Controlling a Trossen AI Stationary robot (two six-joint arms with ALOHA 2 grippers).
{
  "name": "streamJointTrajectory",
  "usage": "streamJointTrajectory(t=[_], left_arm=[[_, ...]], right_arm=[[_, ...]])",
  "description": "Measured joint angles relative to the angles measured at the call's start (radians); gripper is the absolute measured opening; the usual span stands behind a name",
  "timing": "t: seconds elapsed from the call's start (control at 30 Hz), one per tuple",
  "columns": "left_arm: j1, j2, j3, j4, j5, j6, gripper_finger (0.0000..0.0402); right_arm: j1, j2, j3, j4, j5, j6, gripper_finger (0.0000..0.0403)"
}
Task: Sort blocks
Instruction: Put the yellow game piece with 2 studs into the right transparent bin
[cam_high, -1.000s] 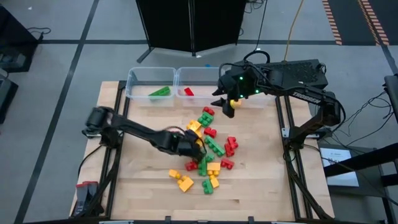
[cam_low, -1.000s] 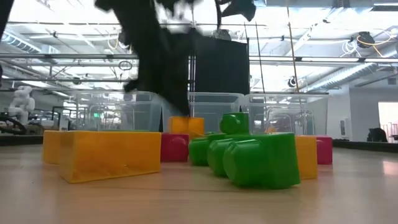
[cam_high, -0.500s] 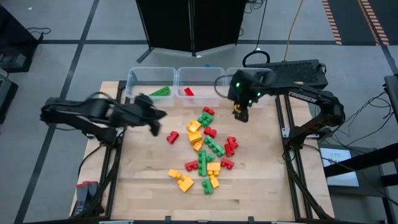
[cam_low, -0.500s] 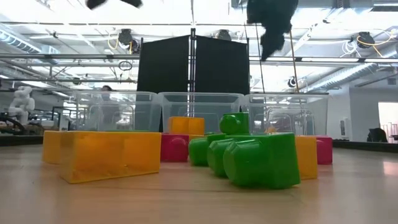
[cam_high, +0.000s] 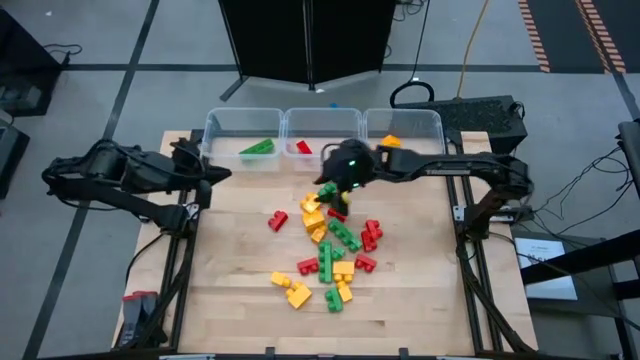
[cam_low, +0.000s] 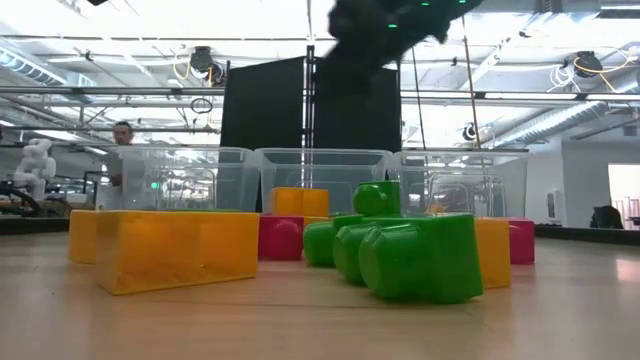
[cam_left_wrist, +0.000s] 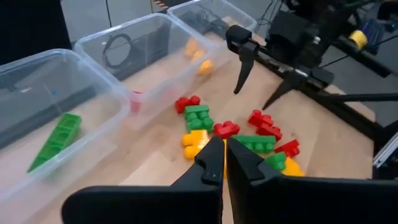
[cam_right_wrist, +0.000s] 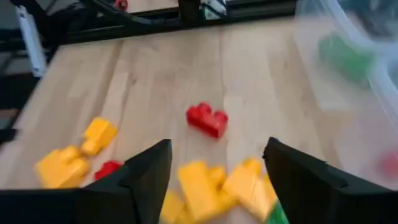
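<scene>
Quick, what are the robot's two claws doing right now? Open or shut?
Left gripper: shut, holding nothing, by the table's left edge.
Right gripper: open, empty, over the blocks.

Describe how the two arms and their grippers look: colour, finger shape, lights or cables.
Both arms are matte black. The right gripper has two slim, tapering black fingers and green indicator lights on its wrist housing. The left gripper has broad, flat, wedge-shaped black fingers. A black cable runs along the left arm.

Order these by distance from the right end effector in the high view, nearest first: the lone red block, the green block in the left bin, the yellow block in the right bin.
From the right end effector:
1. Lone red block, left of the pile.
2. Yellow block, right bin; close to the first.
3. Green block, left bin.
</scene>
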Motion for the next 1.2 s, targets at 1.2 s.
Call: streamJointTrajectory(t=[1.2], left_arm=[[-0.001,-0.039,0.0,-0.108,0.093,0.027,0.0]], right_arm=[[0.101,0.533,0.419,-0.516,0.139,-0.172,0.0235]])
